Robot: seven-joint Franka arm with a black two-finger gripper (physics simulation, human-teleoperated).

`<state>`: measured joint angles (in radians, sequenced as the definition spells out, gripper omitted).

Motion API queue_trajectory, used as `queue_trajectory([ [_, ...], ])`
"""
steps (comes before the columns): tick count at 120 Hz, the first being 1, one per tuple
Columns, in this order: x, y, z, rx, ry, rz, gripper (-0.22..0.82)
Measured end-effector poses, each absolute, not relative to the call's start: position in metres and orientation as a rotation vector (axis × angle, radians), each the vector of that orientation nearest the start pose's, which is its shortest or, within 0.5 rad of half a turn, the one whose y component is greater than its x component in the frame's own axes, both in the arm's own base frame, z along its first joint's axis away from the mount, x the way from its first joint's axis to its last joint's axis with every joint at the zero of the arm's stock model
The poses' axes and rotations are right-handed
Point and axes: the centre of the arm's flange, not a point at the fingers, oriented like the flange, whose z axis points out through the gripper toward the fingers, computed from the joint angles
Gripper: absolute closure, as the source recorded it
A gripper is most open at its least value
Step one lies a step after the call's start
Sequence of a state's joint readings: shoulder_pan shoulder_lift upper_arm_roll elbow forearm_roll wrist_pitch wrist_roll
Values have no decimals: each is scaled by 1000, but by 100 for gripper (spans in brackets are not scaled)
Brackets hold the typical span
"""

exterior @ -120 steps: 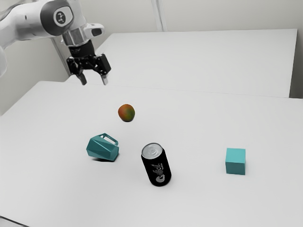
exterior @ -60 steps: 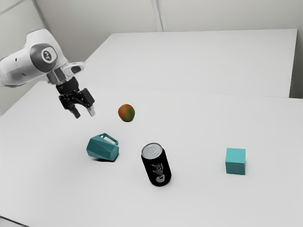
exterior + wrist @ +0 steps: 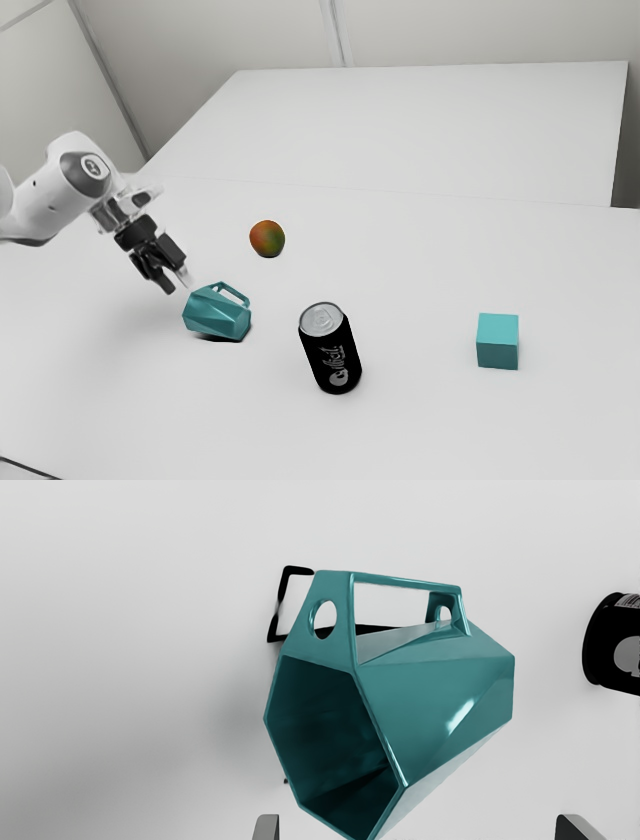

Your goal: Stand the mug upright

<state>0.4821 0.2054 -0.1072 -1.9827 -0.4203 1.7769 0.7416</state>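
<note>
The gripper (image 3: 175,284) is low over the table at the exterior view's left, just beside the mug and apart from it. A teal faceted mug (image 3: 216,314) lies on its side, its handle toward the far side of the table. In the wrist view the mug (image 3: 430,690) shows its open mouth turned to my hand, with the handle along one side. My gripper (image 3: 417,827) is open there, fingertips wide apart, and neither one holds the mug.
A black can (image 3: 331,348) stands near the mug toward the exterior view's right. Behind the mug lies a red-green fruit (image 3: 267,238). A teal cube (image 3: 497,341) sits farther toward the exterior view's right on the white table (image 3: 420,270).
My hand has come down and slightly toward the exterior view's left, from high above the table to beside the mug. The mug, can, fruit and cube have stayed where they were.
</note>
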Motion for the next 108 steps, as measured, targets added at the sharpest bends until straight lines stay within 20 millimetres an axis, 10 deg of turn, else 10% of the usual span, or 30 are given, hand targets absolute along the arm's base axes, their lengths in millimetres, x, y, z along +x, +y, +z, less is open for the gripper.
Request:
queue_trajectory([
  [70, 510, 154, 298, 2301, -312, -126, 1],
  [108, 505, 156, 287, 2263, -331, -112, 45],
])
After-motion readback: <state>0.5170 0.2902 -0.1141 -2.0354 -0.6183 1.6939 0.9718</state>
